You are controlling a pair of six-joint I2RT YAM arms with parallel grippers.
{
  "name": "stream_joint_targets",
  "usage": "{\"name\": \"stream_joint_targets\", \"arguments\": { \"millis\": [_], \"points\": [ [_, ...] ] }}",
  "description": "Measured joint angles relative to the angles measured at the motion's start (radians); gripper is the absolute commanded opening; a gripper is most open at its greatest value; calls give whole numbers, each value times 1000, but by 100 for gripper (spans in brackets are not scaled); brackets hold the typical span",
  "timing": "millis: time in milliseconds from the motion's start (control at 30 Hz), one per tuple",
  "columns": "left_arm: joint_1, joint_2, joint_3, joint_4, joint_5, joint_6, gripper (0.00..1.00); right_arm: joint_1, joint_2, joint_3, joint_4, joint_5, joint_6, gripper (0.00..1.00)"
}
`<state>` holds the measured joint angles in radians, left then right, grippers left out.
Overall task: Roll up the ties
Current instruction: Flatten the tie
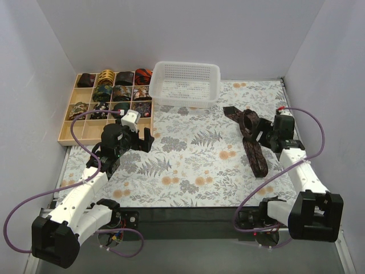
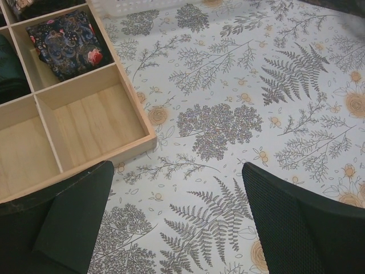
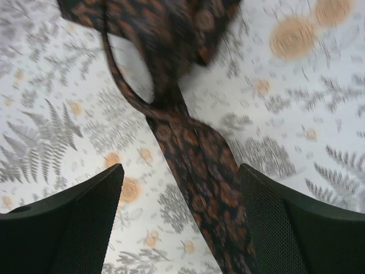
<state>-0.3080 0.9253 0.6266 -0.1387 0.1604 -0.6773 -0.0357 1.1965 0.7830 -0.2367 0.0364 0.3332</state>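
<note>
The tie lies on the right of the worktop, well apart from the wooden tray where the rolled ties sit. Partway along, it curls into a loose, lopsided loop. From there it runs as a flat strip toward the near edge.

The right jaws stand released just beside that loop. In the right wrist view the strip passes between the two fingers with neither one pressing it (the view is blurred, so fine contact is hard to read). The left jaws are likewise released and empty, hanging over the worktop at the tray's near corner.

The step in hand looks like starting the roll. To do it well, the right jaws should probably close on the tie's end beyond the loop, flat across its width rather than on one edge. They can then wind it on itself, each turn squarely over the last. The loop seems too slack to serve as a coil and would want tightening first, or the roll may telescope and spring open. Keeping the free strip straight and untwisted should help.
</note>
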Motion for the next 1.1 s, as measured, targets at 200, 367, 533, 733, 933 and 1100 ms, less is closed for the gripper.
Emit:
{"name": "stream_joint_targets", "arguments": {
  "millis": [200,367,533,733,933,1100],
  "points": [
    [0,0,0,0,13,0,89,0,-100,-121,-163,79,11,78],
    [0,0,0,0,18,0,89,-2,-75,-132,-234,48,11,77],
    [0,-8,0,0,21,0,89,6,-23,-192,-239,-90,13,72],
    [0,-11,0,0,29,0,89,282,-19,-244,-128,-213,161,69],
    [0,-11,0,0,33,0,89,699,203,-122,69,-239,386,71],
    [0,-10,0,0,36,0,89,848,510,211,198,-247,421,71]
  ]
}}
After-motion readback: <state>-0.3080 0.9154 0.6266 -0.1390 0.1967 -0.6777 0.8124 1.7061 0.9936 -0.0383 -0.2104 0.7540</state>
